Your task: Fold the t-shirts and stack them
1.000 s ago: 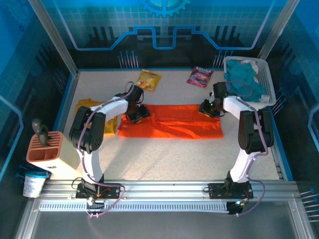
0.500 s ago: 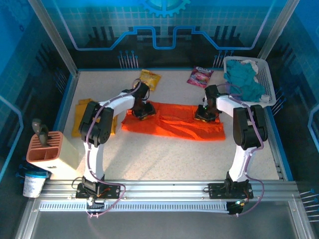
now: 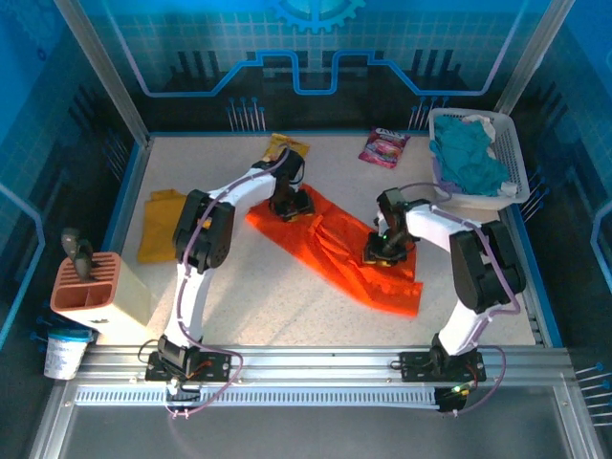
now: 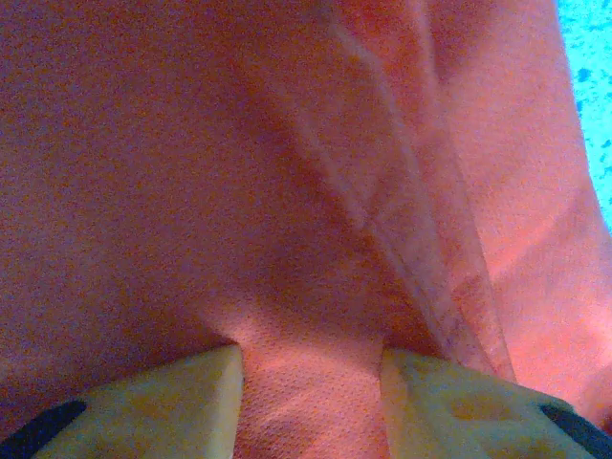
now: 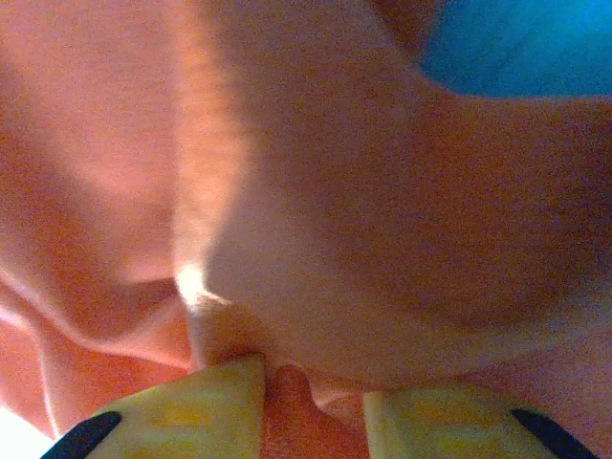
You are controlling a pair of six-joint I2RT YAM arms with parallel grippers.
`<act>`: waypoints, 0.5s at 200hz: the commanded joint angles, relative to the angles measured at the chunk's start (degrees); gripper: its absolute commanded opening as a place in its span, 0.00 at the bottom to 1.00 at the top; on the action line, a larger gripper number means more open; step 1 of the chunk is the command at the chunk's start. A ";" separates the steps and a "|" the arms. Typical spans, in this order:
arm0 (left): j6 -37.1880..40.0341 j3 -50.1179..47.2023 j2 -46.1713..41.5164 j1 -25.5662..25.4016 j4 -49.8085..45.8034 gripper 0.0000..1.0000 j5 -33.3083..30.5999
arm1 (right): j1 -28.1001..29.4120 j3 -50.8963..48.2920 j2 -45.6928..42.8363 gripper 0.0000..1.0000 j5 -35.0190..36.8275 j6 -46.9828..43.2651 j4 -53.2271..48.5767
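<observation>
Left claw [image 3: 290, 207] and right claw [image 3: 381, 254] grip one orange t-shirt [image 3: 337, 251]; one yellow t-shirt [image 3: 158, 226] apart.

Two t-shirts — one orange t-shirt [image 3: 330, 251], one mustard t-shirt [image 3: 158, 225]. Two snack packets: one yellow snack packet [image 3: 285, 149], one pink snack packet [image 3: 384, 146]. One white basket [image 3: 515, 153], one teal cloth heap [image 3: 467, 163] inside. One tool block [image 3: 96, 292]. One white cup [image 3: 65, 356]. Two robot arms — left arm [image 3: 204, 234], right arm [image 3: 483, 263].

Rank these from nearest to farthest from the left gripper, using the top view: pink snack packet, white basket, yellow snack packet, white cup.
From the left gripper:
1. yellow snack packet, just behind it.
2. pink snack packet, back and to the right.
3. white basket, far right corner.
4. white cup, near left, beside the table.
</observation>
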 commanded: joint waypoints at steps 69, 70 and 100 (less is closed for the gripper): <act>1.84 22.43 12.14 -4.16 -9.41 0.43 5.80 | 19.84 -14.89 -12.17 0.33 -4.88 29.81 20.18; 1.81 22.61 12.26 -4.20 -9.48 0.43 5.91 | 20.04 -14.89 -12.12 0.33 -4.84 30.06 20.38; 0.72 23.59 12.75 -5.75 -8.53 0.43 8.34 | 25.60 -13.86 -9.91 0.33 -5.87 34.11 24.95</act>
